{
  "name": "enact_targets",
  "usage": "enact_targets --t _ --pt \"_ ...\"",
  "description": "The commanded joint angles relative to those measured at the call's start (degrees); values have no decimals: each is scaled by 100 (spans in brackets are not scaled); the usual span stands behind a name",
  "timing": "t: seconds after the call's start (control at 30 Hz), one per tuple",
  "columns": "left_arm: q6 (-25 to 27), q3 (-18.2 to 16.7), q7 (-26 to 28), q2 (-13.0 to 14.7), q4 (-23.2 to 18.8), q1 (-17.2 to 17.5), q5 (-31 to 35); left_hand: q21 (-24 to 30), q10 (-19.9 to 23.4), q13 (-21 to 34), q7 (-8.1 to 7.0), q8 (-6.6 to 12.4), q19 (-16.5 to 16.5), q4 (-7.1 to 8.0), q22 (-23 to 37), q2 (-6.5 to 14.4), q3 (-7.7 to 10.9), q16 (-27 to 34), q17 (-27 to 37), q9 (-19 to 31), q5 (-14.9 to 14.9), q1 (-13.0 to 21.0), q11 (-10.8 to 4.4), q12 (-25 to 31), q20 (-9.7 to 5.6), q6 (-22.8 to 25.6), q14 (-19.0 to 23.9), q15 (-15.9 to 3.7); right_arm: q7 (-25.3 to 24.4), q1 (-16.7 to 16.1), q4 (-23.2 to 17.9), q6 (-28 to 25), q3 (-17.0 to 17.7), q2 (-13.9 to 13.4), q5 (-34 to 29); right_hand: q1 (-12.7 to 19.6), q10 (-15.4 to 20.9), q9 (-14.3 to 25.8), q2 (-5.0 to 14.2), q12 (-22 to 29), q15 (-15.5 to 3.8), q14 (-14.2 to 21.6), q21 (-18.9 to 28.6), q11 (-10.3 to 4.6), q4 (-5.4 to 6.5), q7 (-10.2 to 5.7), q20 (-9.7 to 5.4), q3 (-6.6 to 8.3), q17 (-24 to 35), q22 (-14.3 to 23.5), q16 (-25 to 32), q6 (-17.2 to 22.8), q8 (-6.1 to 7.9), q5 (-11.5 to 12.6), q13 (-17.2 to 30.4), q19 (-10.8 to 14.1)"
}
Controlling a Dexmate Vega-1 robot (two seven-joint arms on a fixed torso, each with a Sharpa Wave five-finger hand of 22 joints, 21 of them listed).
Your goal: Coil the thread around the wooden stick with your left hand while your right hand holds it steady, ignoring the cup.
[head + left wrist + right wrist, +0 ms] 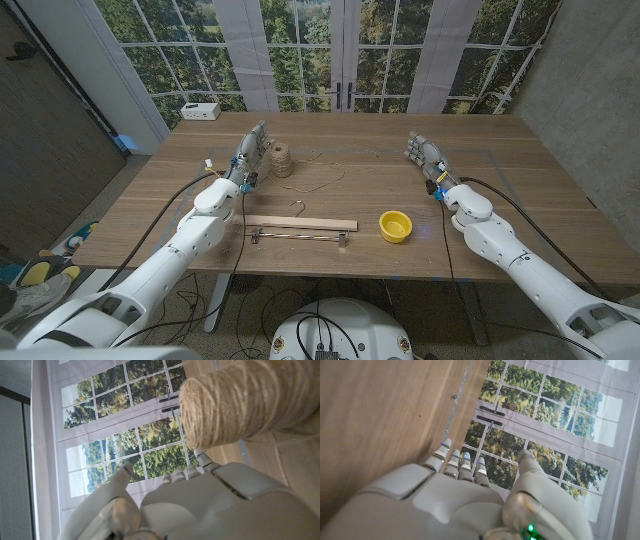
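My left hand (251,150) stands spread and empty just beside the twine spool (281,160) near the tabletop's (520,200) far edge, perhaps touching it. My right hand (424,155) is moving, spread, holding nothing. The wooden stick (300,223) lies toward the near edge.

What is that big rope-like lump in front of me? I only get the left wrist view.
Observer: It is a spool of twine standing on the table, right beside the left hand, which holds nothing.
Operator: Is there anything out there to wind it on?
Observer: Yes. A wooden stick lies flat on the table nearer the robot, with neither hand on it.
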Motion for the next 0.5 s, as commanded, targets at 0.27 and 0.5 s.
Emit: enact_targets --t 0.27,0.5 --pt "-411 218 -924 -237 1132 -678 228 6 -34 22 0 36 -51 -8 24 40 25 29 21 25 24 41 6 38 -2 -82 -35 4 -665 -305 -1711 -230 -148 -318 -747 38 31 10 -84 16 8 33 31 57 -31 -2 -39 -23 35 27 43 62 23 3 13 66" --pt "-171 195 -509 -200 642 -394 217 0 5 24 -20 45 -29 -21 25 0 0 51 20 26 17 26 26 54 32 -64 30 48 -503 -296 -1766 -324 -86 -589 -798 42 81 11 -101 26 13 58 30 61 -51 -17 -21 -32 37 27 46 103 33 2 14 67"
